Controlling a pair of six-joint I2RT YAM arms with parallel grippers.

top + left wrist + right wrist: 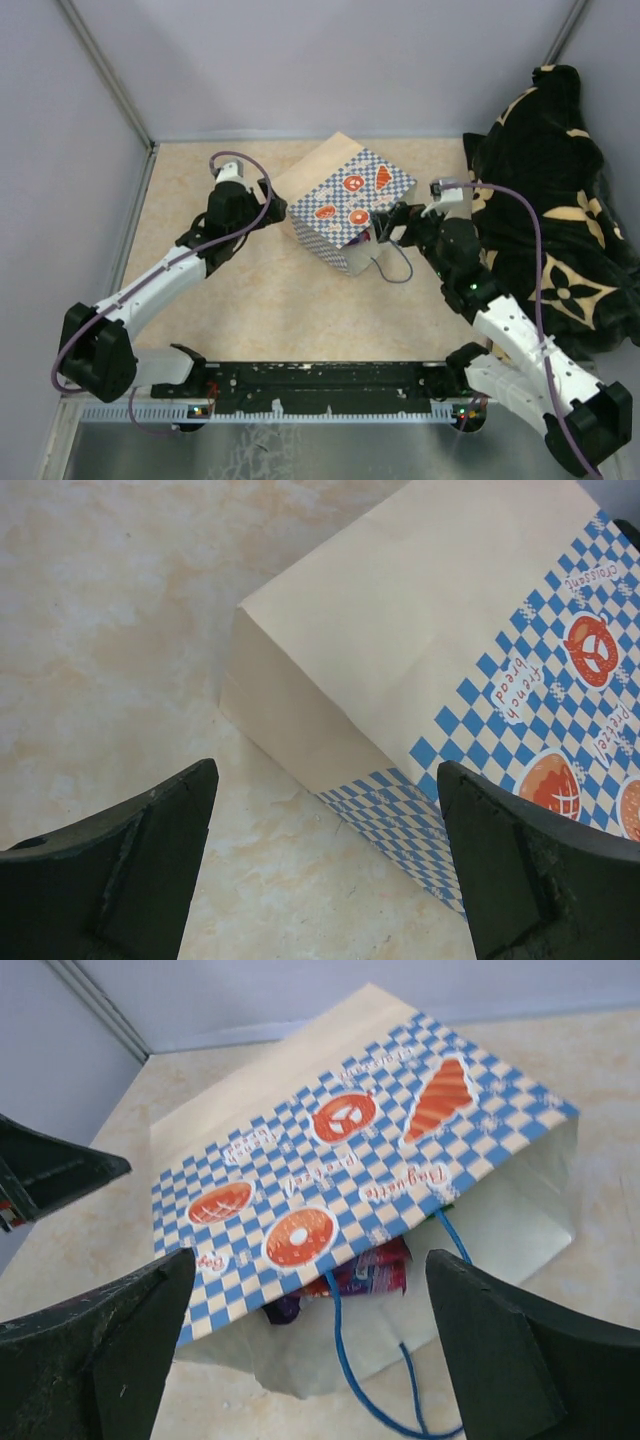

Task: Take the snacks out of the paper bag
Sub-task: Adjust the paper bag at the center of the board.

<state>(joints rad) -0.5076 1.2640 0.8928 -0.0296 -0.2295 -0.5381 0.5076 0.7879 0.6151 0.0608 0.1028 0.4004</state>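
Observation:
The paper bag (340, 205) lies on its side mid-table, cream with a blue-and-white checkered band and orange bread pictures, its mouth toward the right arm. In the right wrist view the bag (350, 1150) gapes open, and red and purple snack packets (365, 1270) peek out under its upper wall, with the blue cord handles (370, 1380) hanging in front. My right gripper (310, 1350) is open and empty just in front of the mouth. My left gripper (325, 870) is open and empty beside the bag's closed bottom corner (300, 730).
A black-and-tan blanket (560, 200) is piled at the right side of the table. Grey walls enclose the back and sides. The left gripper's dark finger (50, 1170) shows at the left of the right wrist view.

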